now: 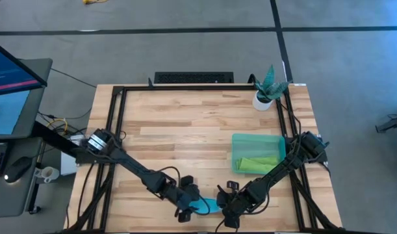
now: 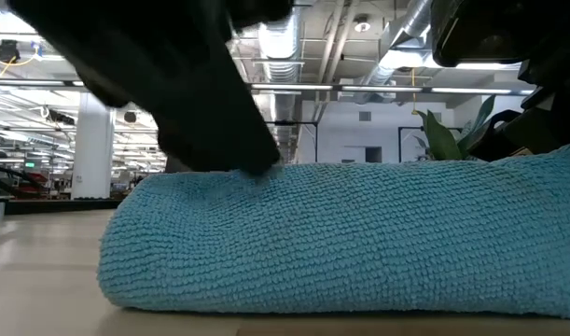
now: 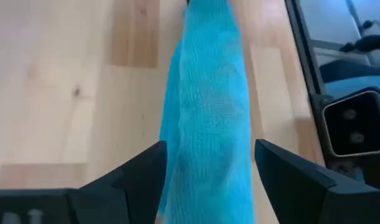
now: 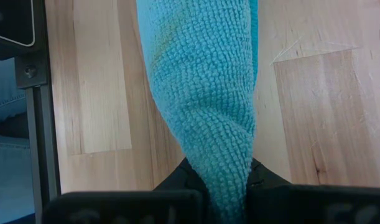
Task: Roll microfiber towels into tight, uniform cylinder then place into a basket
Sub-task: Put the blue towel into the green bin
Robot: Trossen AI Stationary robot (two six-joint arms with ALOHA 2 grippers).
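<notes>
Turquoise towel [image 1: 208, 206]: rolled, lying at the table's near edge, between both grippers.
Left gripper [image 3: 208, 171]: fingers apart, straddling one roll end.
Right gripper [image 4: 218, 177]: clamped on the other end.
Basket [image 1: 238, 140]: right side, green towel [image 1: 258, 164] inside.
Table [image 1: 179, 123]: centre bare wood.

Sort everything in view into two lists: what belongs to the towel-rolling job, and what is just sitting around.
Job:
- turquoise towel, rolled, at the table's near edge between both hands
- left hand, fingers either side of the roll
- right hand, clamped on the roll's end
- green towel, already in the basket
- basket

Lying about:
- potted plant
- keyboard
</notes>
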